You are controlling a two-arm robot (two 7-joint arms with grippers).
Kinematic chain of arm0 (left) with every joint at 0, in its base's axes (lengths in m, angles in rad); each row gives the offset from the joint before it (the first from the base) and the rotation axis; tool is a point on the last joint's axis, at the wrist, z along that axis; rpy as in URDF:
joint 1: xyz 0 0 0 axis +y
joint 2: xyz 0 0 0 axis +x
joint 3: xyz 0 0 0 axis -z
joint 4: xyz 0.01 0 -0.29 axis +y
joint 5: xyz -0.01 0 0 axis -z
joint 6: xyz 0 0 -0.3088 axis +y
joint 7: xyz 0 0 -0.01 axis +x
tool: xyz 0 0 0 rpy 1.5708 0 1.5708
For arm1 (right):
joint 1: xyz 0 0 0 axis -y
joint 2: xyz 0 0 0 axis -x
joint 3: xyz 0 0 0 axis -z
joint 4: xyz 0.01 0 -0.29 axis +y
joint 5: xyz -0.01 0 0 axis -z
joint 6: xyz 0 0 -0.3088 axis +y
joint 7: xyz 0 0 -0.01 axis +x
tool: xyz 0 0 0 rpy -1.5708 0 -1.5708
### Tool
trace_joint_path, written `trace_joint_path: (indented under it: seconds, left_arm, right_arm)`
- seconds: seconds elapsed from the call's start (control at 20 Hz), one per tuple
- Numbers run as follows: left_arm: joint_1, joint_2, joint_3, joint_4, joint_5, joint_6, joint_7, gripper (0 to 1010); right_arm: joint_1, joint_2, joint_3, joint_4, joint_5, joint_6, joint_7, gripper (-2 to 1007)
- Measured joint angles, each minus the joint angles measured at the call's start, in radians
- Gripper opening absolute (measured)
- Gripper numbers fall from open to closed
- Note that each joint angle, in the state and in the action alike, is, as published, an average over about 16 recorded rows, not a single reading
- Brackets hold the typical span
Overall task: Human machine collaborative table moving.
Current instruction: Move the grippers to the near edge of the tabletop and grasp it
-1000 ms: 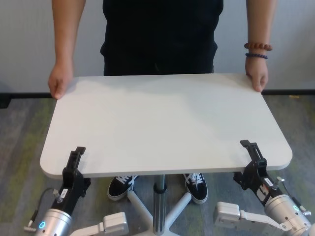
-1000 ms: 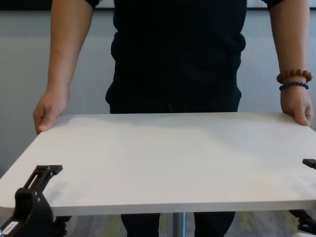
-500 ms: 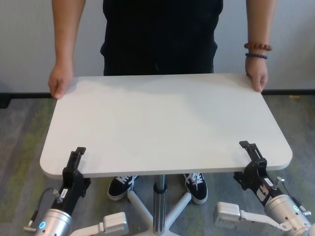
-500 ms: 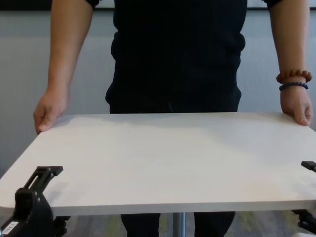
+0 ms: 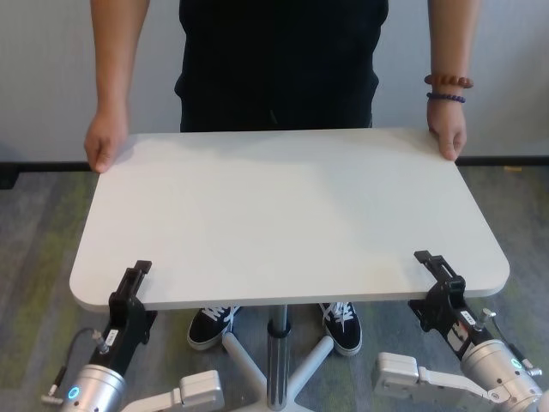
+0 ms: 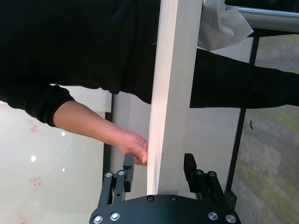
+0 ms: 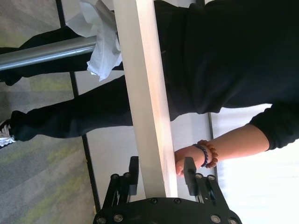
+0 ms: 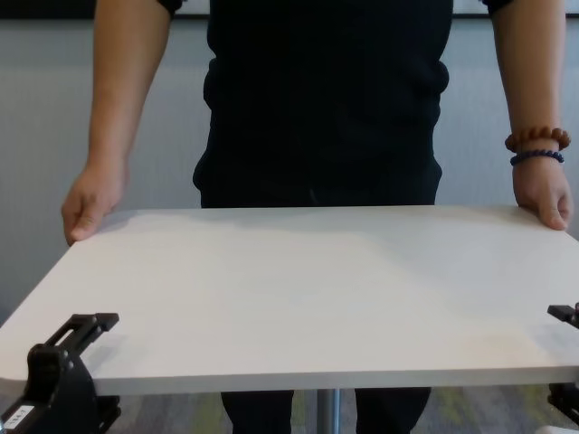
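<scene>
The white table (image 5: 283, 215) stands on its grey pedestal pole (image 5: 276, 352). The human (image 5: 279, 64) in black stands at the far side, one hand (image 5: 105, 146) on each far corner. My left gripper (image 5: 135, 276) straddles the near edge at the left corner. In the left wrist view, this gripper (image 6: 159, 163) is open, with a gap either side of the table edge (image 6: 166, 116). My right gripper (image 5: 429, 264) straddles the near edge at the right corner. In the right wrist view, it (image 7: 161, 169) is also open and stands slightly off the table edge (image 7: 149, 116).
The pedestal's white star base (image 5: 249, 360) and the human's black shoes (image 5: 210, 324) sit on grey carpet under the table. A wall runs close behind the human. White crumpled paper (image 7: 103, 42) hangs at the pole under the tabletop.
Both grippers' upper fingers have come down toward the tabletop, narrowing the jaws around the near edge. The table and the human's hands have not moved.
</scene>
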Motion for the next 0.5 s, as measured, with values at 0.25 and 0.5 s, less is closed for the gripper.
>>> trace_joint_path:
  seconds: [0.25, 0.5]
  left_arm:
    - [0.0, 0.0, 0.0, 0.0, 0.0, 0.0, 0.0, 551]
    - [0.0, 0.0, 0.0, 0.0, 0.0, 0.0, 0.0, 408]
  right_arm:
    - [0.0, 0.0, 0.0, 0.0, 0.0, 0.0, 0.0, 465]
    - [0.0, 0.0, 0.0, 0.0, 0.0, 0.0, 0.0, 326]
